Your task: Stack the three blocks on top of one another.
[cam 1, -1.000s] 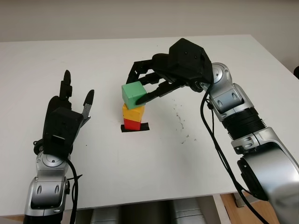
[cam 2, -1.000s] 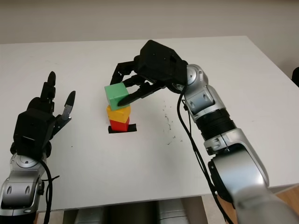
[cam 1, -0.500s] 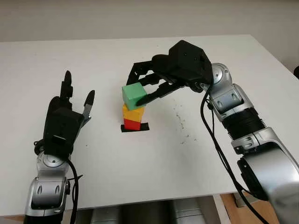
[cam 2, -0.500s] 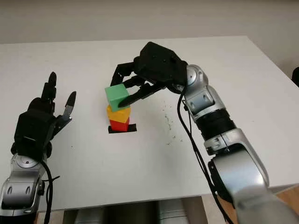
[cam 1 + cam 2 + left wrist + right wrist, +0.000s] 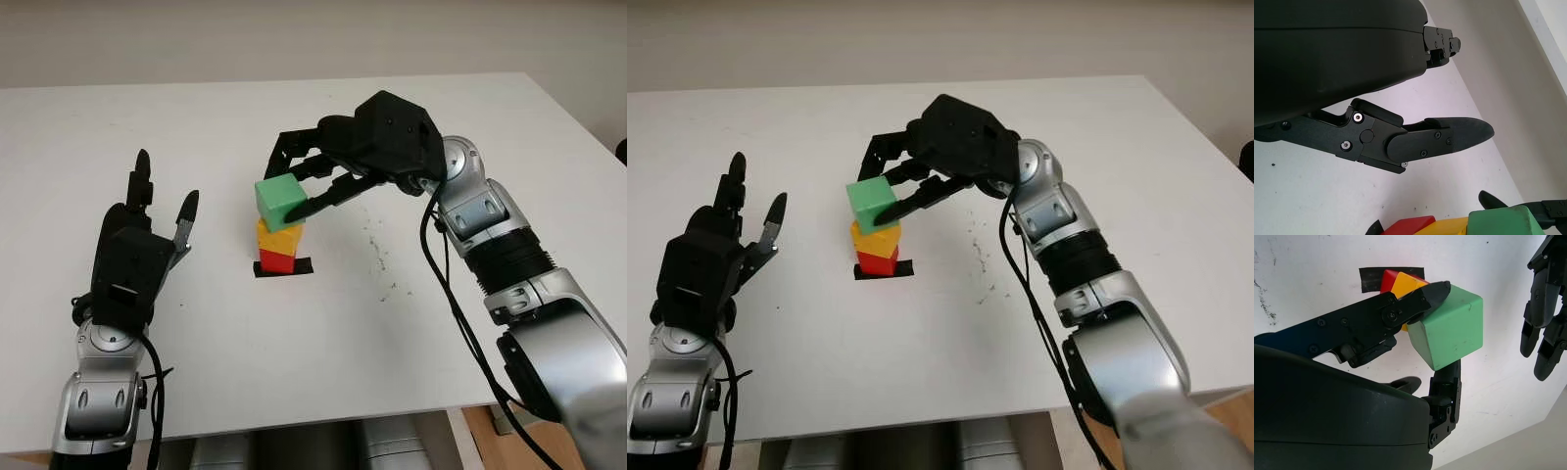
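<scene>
A green block tops a small tower over a yellow block and a red block at the table's middle. My right hand reaches in from the right and is shut on the green block. Its thumb presses the near side and its other fingers curl over the far side. Whether the green block bears fully on the yellow one I cannot tell. In the right wrist view the green block sits between the fingers, with yellow and red behind it. My left hand is open, held upright left of the tower.
A black tape mark lies under the red block on the white table. Small dark specks dot the surface right of the tower. Open table spreads on all sides of the stack.
Hardly anything: the right hand's shell has sunk a touch while the green block stays over the yellow one. The left hand has not moved.
</scene>
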`<state>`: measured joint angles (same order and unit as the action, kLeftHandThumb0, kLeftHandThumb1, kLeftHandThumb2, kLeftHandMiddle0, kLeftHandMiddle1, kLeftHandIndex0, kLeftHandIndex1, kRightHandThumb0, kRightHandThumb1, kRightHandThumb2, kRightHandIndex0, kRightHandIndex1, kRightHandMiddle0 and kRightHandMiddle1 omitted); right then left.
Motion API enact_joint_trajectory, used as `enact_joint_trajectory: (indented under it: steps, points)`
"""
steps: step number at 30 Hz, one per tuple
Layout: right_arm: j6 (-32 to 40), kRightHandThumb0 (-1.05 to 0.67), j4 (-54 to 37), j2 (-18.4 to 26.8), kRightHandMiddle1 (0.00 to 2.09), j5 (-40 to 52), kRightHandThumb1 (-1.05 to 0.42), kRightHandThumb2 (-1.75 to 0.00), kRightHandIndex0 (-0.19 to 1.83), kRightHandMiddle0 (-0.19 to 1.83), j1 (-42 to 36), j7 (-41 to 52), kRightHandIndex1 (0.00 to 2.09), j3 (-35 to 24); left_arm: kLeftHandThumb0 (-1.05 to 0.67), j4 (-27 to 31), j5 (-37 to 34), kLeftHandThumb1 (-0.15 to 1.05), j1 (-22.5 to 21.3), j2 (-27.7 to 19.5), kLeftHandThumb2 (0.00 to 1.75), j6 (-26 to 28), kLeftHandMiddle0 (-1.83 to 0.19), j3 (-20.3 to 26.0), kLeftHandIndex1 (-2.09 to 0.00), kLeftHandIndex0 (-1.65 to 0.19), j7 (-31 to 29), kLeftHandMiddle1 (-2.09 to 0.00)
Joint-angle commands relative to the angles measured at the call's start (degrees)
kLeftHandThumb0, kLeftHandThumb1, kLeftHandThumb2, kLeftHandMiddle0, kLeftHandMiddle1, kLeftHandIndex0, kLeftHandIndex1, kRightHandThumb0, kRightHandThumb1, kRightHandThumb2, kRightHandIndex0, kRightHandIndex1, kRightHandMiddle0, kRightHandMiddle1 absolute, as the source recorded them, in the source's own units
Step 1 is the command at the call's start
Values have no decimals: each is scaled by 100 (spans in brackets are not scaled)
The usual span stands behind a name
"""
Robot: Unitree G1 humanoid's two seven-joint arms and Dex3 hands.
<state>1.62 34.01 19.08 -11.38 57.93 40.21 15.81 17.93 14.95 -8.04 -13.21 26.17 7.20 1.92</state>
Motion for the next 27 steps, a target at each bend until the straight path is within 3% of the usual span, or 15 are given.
enact_joint_trajectory:
  steps: [1, 16, 19, 27]
  points:
    - [-68, -55, 20, -6, 109, -10, -96, -5, 23, 19, -11, 3, 3, -7, -71, 131, -20, 105, 26, 18, 52, -4, 14, 10, -5, 7, 0, -5]
    - [1, -62, 90, -8, 91, 122, -92, -4, 20, 7, 20, 153, 4, -95, -70, 98, -81, 105, 35, -5, 52, -18, 13, 17, -6, 7, -4, -6]
    - [166, -66, 56, -4, 79, 196, -89, -5, 14, 5, 21, 204, 2, -135, -70, 95, -84, 105, 31, -1, 52, -18, 13, 18, -6, 6, -2, -6]
    - [294, -77, -214, 185, 21, 469, -88, -5, -14, -15, 86, 850, 3, -192, -70, 110, -84, 105, 45, -11, 52, -18, 12, 26, -6, 6, -13, -6]
